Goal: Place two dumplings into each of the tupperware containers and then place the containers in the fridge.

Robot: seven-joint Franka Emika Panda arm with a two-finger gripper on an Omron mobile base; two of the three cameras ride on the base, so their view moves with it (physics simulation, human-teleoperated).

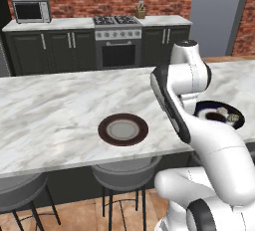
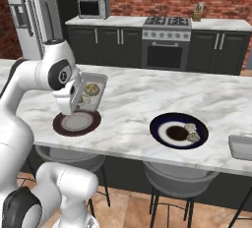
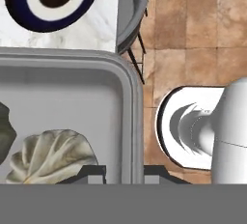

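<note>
Fingers pinched shut on the rim of the lifted container, dumplings loose inside; light, stiff, slick plastic, likely to tip; second container at counter's 3 o'clock.

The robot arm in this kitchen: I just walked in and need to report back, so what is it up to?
The arm's tool is shut on the rim of a tupperware container and holds it lifted and tilted above the marble counter, near a brown-rimmed plate. Two dumplings sit inside that container. Two more dumplings lie on the dark blue plate, and a second container rests at the counter's right end. The fridge stands behind, to the left.
</note>
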